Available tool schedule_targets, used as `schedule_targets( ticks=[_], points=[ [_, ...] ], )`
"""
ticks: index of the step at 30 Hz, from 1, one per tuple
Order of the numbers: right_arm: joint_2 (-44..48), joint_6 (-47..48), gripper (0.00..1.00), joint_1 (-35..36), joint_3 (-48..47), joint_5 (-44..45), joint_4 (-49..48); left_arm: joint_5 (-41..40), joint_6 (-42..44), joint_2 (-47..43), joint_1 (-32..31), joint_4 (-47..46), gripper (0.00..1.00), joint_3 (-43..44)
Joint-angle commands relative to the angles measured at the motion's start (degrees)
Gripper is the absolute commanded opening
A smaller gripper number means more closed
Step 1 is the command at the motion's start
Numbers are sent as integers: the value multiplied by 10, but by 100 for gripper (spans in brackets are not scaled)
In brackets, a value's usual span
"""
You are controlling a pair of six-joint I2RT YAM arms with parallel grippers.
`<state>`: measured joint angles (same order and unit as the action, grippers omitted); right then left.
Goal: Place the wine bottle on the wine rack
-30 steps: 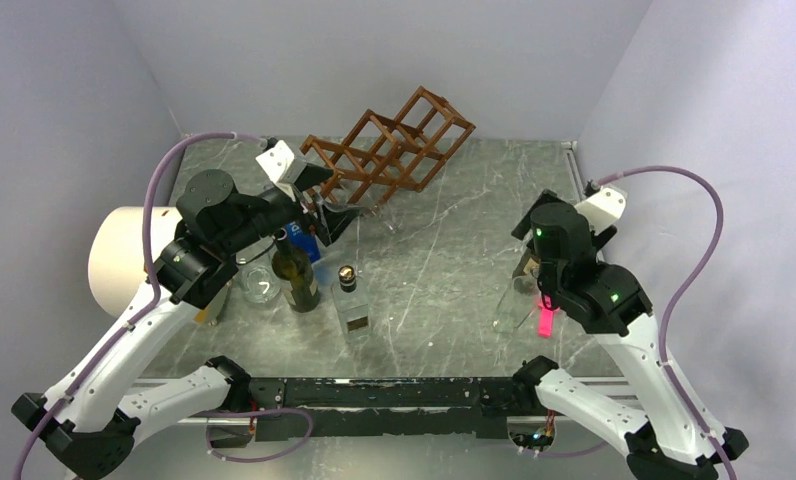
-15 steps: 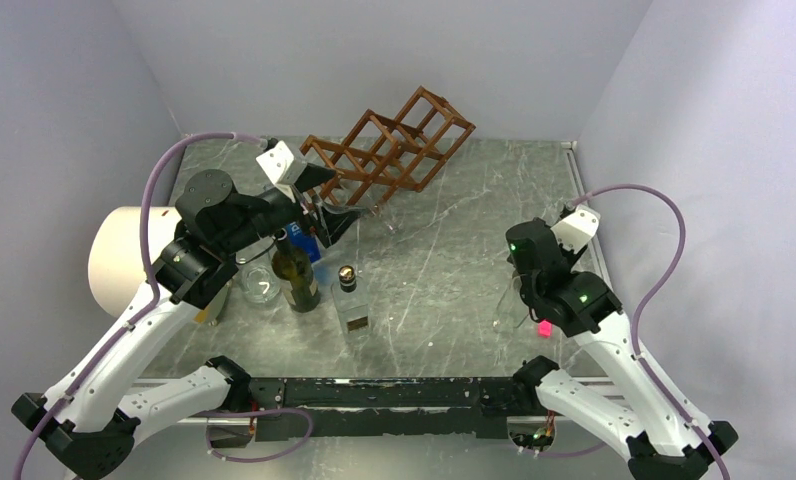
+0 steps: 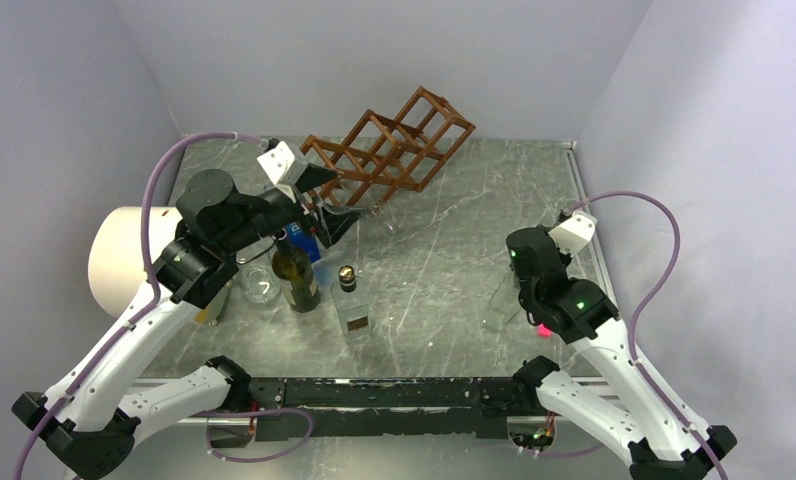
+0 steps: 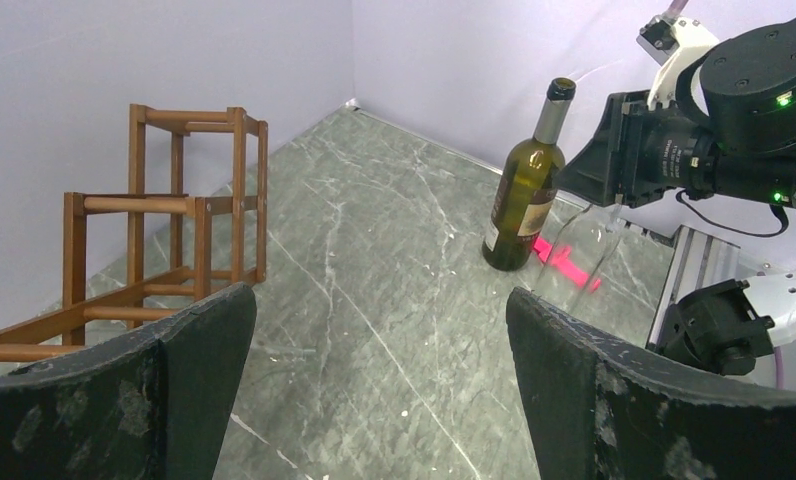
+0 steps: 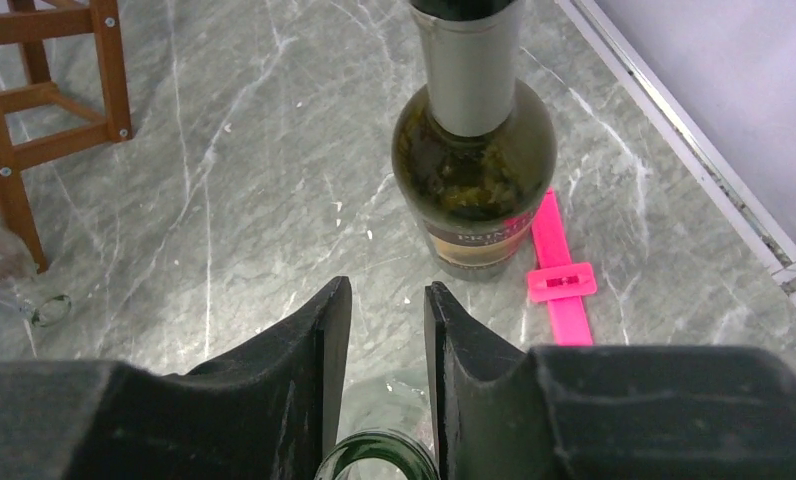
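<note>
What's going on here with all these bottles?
Two robot arms are meant to load a wooden wine rack. The right gripper is shut on the neck of a clear glass bottle, upright beside a dark green wine bottle. The left gripper hangs open near the rack, holding nothing. The rack holds another clear glass bottle.

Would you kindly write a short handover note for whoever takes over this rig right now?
Left gripper: open and empty, hovering by the near end of the reddish-brown wooden wine rack.
Right gripper: fingers shut around the neck of the clear glass bottle, on the right, beside a standing dark green wine bottle.
Done: the clear bottle appears gripped; another clear bottle shows in the rack.
To do: lift it, carry it to the rack, lay it in a cell.
</note>
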<state>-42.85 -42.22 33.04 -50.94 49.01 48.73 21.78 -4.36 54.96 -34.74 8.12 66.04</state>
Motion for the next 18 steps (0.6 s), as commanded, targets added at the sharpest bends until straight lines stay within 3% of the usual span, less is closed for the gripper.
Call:
schedule_targets(
  ticks=[1, 9, 18],
  points=[
    [1, 41, 3, -3, -3, 1, -55, 19, -7, 2, 3, -20, 99, 18],
    [-36, 202, 0, -2, -42, -110, -206, 68, -24, 16, 2, -65, 99, 21],
    [-108, 240, 0, -2, -118, -243, -297, 97, -53, 73, -14, -108, 99, 31]
  ],
)
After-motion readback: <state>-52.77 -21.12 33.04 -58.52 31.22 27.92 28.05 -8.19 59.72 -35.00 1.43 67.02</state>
